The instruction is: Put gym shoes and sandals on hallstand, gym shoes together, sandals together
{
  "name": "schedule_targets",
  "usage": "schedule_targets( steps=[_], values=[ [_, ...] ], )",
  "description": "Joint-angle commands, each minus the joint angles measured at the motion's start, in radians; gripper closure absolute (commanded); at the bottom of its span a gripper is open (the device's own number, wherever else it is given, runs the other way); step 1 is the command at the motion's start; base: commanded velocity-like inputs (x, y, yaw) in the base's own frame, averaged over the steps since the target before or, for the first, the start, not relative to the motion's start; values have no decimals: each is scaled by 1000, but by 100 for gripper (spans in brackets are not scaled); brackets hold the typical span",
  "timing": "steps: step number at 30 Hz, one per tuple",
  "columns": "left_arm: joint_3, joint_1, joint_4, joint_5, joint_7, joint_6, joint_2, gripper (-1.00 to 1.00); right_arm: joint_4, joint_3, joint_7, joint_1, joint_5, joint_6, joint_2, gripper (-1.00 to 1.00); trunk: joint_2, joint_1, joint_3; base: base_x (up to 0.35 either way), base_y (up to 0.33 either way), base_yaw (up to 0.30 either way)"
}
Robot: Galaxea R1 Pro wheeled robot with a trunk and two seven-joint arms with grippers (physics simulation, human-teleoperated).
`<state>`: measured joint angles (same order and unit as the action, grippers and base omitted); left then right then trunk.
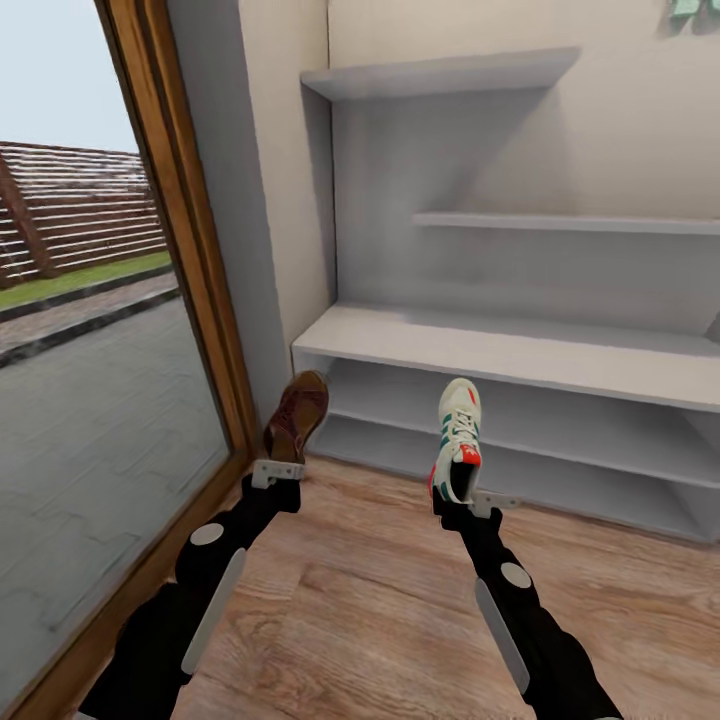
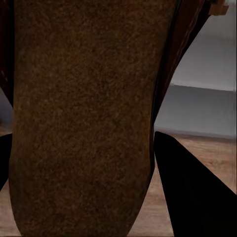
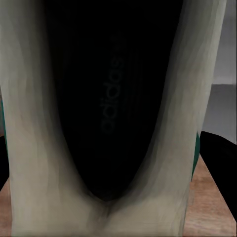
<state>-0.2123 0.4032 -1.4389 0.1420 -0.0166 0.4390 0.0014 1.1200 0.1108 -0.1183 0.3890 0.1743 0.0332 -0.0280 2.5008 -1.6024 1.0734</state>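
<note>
Head view: left gripper [image 1: 277, 470] clamps a dark brown woven-strap sandal [image 1: 297, 414], right gripper [image 1: 470, 500] a white green-striped gym shoe [image 1: 458, 438], both held before the pale-grey hallstand's [image 1: 520, 355] front edge. Heel-only grips might let either slip onto the wood-plank floor [image 1: 370, 590].
</note>
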Motion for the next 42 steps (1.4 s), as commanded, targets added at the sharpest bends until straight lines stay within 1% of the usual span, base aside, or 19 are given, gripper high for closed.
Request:
schedule_targets(
  steps=[1,28,42],
  values=[
    [0,0,-1,8,-2,6,0,100,1,3,-7,1,7,3,0,100,0,0,0,0,1,-264],
    [1,1,-1,7,-2,7,0,100,2,3,-7,1,7,3,0,100,0,0,-24,0,7,-265],
    [1,0,-1,6,-2,7,0,100,3,3,-7,1,5,3,2,100,0,0,-25,0,9,-34]
  ],
)
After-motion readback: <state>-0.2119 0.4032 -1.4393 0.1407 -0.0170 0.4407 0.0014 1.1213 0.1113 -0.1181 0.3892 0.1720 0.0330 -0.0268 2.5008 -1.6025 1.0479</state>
